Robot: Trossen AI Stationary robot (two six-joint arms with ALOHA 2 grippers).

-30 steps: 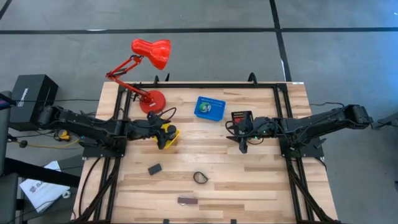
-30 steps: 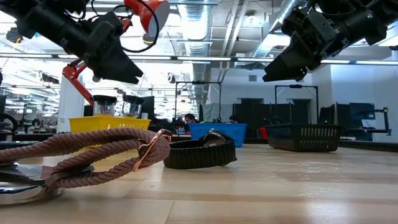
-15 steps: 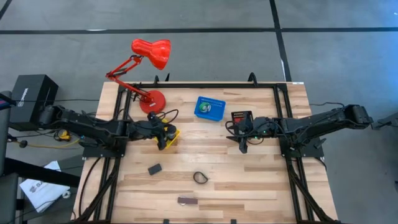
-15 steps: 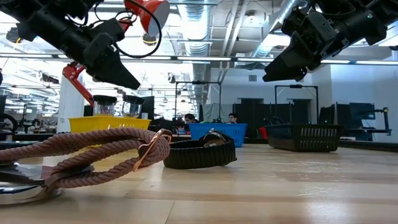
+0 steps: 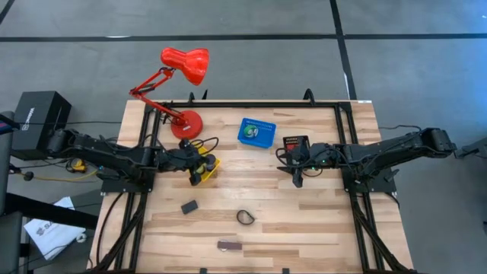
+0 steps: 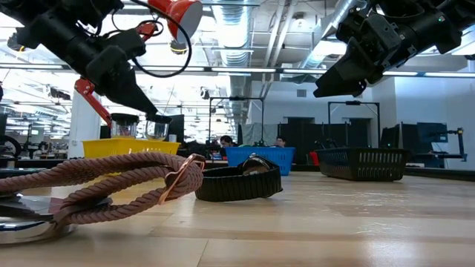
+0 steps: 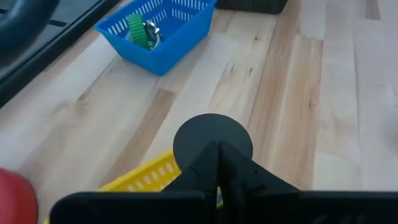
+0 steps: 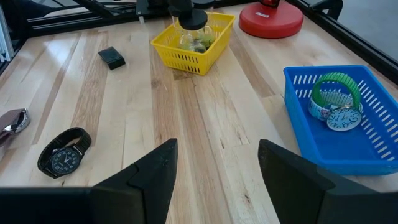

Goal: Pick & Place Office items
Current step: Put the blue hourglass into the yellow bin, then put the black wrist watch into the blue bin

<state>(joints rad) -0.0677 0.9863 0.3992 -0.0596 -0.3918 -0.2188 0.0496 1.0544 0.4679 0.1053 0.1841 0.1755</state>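
Wood table (image 5: 304, 221): pale planks filling the centre of the high view, black rails down the left and right edges.
Red lamp (image 5: 185, 65): upper left of the high view, round base on the table's far left corner.
Left gripper (image 5: 195, 172): left of centre, poised over the yellow basket; fingers drawn together with only a seam between them, a black round lid just beyond the tips.
Right gripper (image 8: 214, 165): right of centre, just below the black basket in the high view; fingers part open, nothing between them.
Blue basket (image 8: 329, 155): top centre of the table; green piece (image 8: 336, 84) and a small dial inside.
Yellow basket (image 8: 186, 59): left of centre, under the left gripper; clear and greenish bits inside, too small to tell.
Black basket (image 5: 295, 142): right of the blue basket, near it, apart.
Black loop (image 8: 62, 158): a wristwatch, flat on bare wood, lower centre of the high view.
Brownish bar (image 5: 228, 245): near the bottom edge, below the loop.
Black block (image 8: 112, 58): lower left, well apart from the loop.
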